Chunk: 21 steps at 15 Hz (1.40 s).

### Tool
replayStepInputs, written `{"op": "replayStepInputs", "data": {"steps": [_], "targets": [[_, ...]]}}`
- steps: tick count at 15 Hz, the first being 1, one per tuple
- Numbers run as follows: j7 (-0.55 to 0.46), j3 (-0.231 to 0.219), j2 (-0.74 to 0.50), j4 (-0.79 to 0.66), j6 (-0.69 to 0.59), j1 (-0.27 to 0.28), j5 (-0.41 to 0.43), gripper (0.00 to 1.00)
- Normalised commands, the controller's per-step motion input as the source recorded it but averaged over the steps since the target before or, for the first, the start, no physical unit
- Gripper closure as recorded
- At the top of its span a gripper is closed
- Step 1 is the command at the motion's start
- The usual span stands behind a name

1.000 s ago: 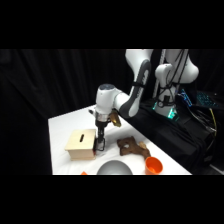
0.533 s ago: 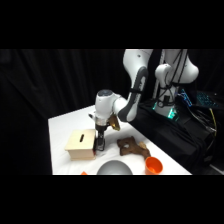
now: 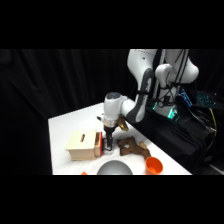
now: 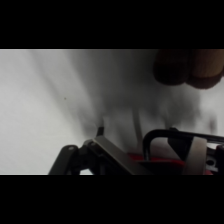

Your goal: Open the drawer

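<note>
Overall, a black curtain backs the white bench [image 3: 65,132], and no legible writing shows on anything. The pale wooden box [image 3: 82,144] sits near the front edge with the drawer [image 3: 99,144] on its right end, the gripper [image 3: 108,145] just beside it. Compared with half a second ago, the arm's elbow sits higher; whether the fingers hold anything cannot be told.

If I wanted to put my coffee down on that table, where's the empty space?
The far half of the white table, behind the pale wooden box, is bare. The near end is crowded: the gripper at the box, the dark brown lump, orange cup and grey dome.
</note>
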Motion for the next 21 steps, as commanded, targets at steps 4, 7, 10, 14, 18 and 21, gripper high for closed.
{"op": "replayStepInputs", "data": {"steps": [4, 7, 10, 14, 18, 21], "targets": [[-0.14, -0.089, -0.34, -0.56, 0.24, 0.211, 0.094, 0.00], [-0.15, -0.119, -0.32, -0.45, 0.17, 0.231, 0.120, 0.00], [-0.16, -0.142, -0.31, -0.34, 0.06, 0.243, 0.108, 0.00], [-0.19, -0.221, -0.52, -0.27, -0.25, 0.262, -0.008, 0.00], [0.12, -0.408, -0.77, -0.20, -0.49, 0.292, -0.468, 0.00], [0.39, 0.095, -0.83, -0.13, -0.59, -0.195, -0.745, 0.00]]}}
